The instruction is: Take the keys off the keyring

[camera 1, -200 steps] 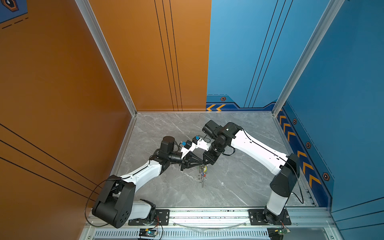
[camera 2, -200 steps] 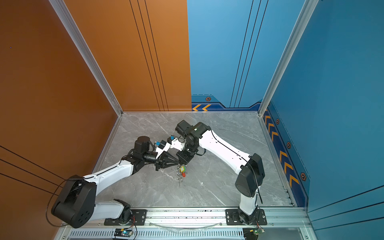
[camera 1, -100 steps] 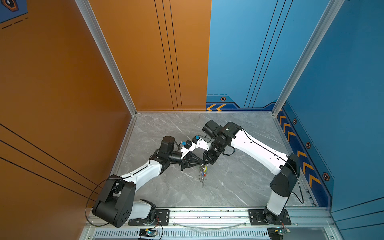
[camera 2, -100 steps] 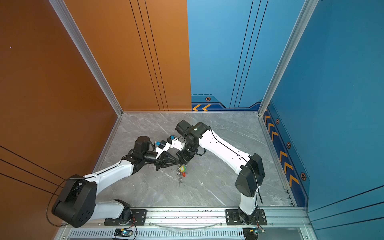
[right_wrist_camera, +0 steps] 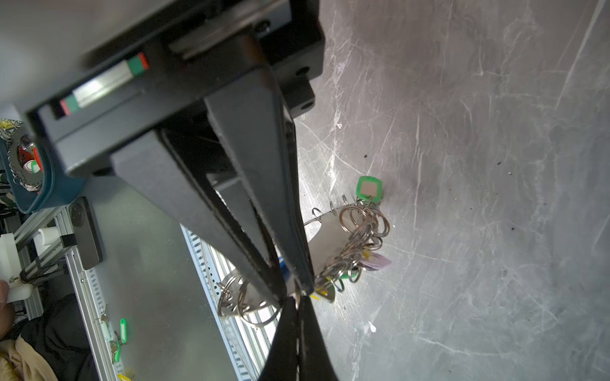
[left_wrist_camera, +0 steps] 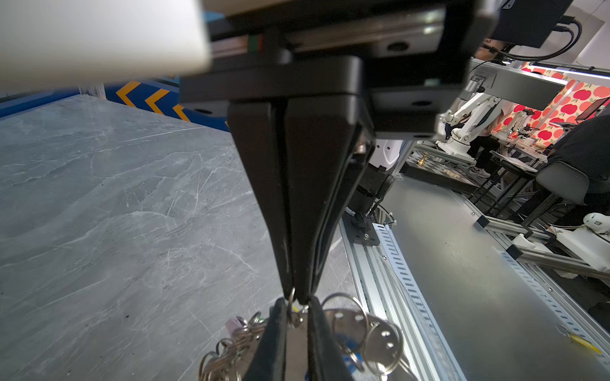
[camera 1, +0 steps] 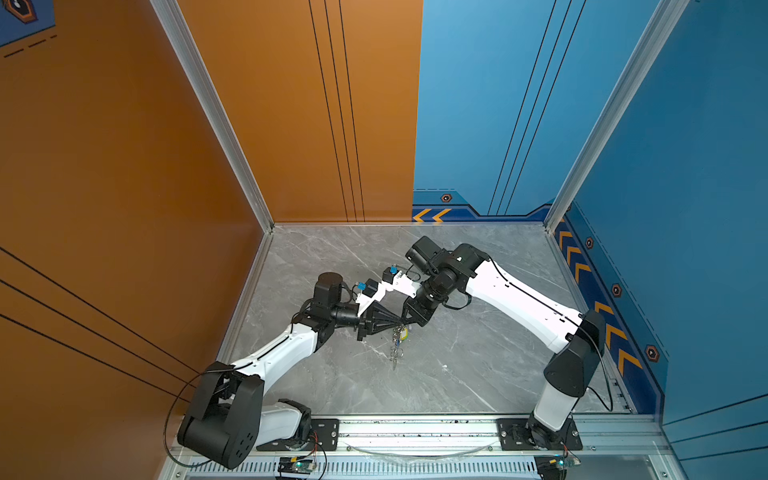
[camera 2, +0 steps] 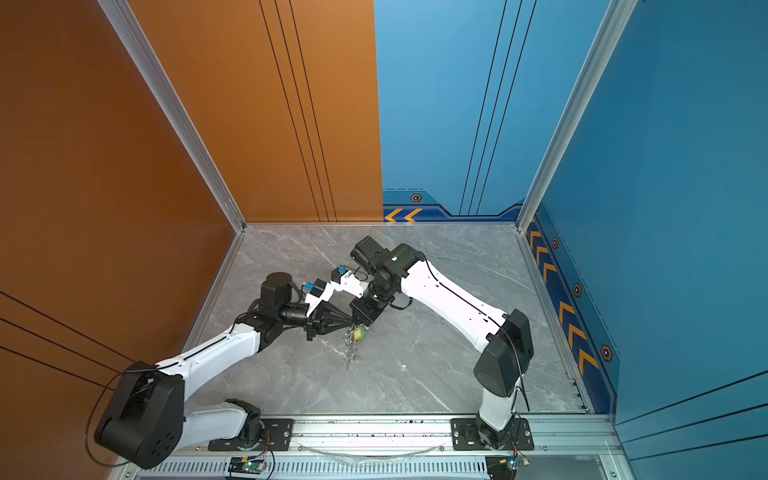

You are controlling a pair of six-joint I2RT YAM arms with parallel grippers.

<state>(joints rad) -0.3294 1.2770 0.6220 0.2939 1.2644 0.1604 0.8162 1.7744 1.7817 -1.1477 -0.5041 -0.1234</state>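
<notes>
Both grippers meet tip to tip above the grey marble table (camera 1: 457,374), with the keyring (camera 1: 400,337) (camera 2: 353,340) hanging below them. It is a flat grey metal plate (right_wrist_camera: 325,240) (left_wrist_camera: 345,321) edged with many silver split rings. My left gripper (camera 1: 398,323) (left_wrist_camera: 297,301) is shut on the plate's edge, its fingers a narrow gap apart. My right gripper (camera 1: 406,324) (right_wrist_camera: 298,299) is shut on a small split ring at that edge. Of the keys I see a green tag (right_wrist_camera: 369,188), a pink tag (right_wrist_camera: 378,262) and a yellow tag (camera 2: 356,333) among the rings. The key blades are hidden.
An orange wall (camera 1: 124,208) stands on the left; the back wall is half orange, half blue, and the right wall is blue. An aluminium rail (camera 1: 415,428) runs along the front. Beyond it lie loose green-tagged keys (right_wrist_camera: 122,330), a yellow-tagged key (left_wrist_camera: 581,341), a dark phone (right_wrist_camera: 84,234) and a blue bin (right_wrist_camera: 33,194).
</notes>
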